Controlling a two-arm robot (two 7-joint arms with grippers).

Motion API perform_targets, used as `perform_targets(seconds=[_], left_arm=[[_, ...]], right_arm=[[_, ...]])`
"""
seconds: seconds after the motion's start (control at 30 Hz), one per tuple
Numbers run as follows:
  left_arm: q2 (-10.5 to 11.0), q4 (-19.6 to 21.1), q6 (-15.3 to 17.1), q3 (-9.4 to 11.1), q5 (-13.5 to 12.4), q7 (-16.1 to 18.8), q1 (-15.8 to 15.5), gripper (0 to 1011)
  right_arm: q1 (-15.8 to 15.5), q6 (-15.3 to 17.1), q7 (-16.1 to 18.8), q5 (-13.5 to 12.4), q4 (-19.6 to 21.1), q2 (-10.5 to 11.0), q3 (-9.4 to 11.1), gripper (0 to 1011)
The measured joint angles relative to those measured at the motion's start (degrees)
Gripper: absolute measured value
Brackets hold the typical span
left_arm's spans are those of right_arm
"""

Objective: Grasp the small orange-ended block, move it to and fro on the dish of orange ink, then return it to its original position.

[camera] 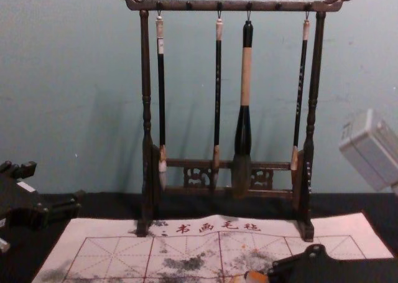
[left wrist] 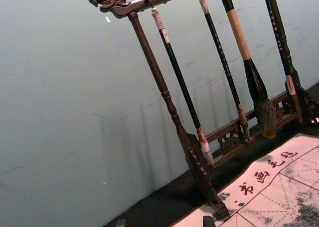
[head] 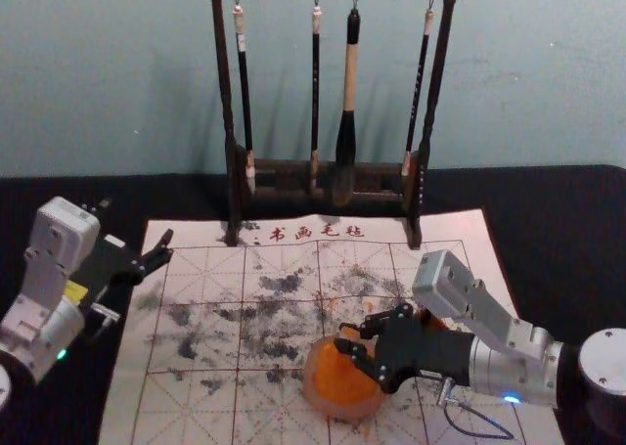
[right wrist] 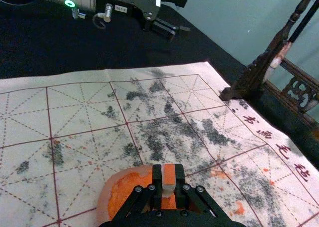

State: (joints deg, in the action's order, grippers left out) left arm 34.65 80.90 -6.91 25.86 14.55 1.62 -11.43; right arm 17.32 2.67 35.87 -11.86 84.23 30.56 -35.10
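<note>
Your right gripper (head: 346, 341) is clamped on the block (right wrist: 169, 175), which sits between its fingertips with an orange face showing, and the dish (head: 337, 386) of orange ink lies right by those tips, though you cannot tell whether block and ink touch. Well apart from it on the left, your left gripper (head: 137, 224) idles by the mat's (head: 210, 406) edge, its fingers spread, and the brush rack (head: 232, 186) stands beyond both.
</note>
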Motion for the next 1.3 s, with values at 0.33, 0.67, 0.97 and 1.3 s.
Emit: perform_targets(seconds=[0.33, 0.67, 0.97, 1.3], left_arm=[[0.0, 0.0, 0.0, 0.0, 0.0, 0.0, 0.0, 1001], [0.0, 0.0, 0.0, 0.0, 0.0, 0.0, 0.0, 1001], [0.0, 0.0, 0.0, 0.0, 0.0, 0.0, 0.0, 1001], [0.0, 0.0, 0.0, 0.0, 0.0, 0.0, 0.0, 1001]], right_arm=[[-0.89, 1.05, -0.13, 0.38, 2.11, 1.53, 0.89, 99], [-2.44, 1.07, 0.74, -0.19, 4.53, 3.26, 1.46, 99], [-3.41, 0.97, 1.65, -0.87, 6.09, 4.31, 1.45, 99], [-3.41, 0.8, 2.3, -0.88, 6.53, 4.42, 0.48, 98]])
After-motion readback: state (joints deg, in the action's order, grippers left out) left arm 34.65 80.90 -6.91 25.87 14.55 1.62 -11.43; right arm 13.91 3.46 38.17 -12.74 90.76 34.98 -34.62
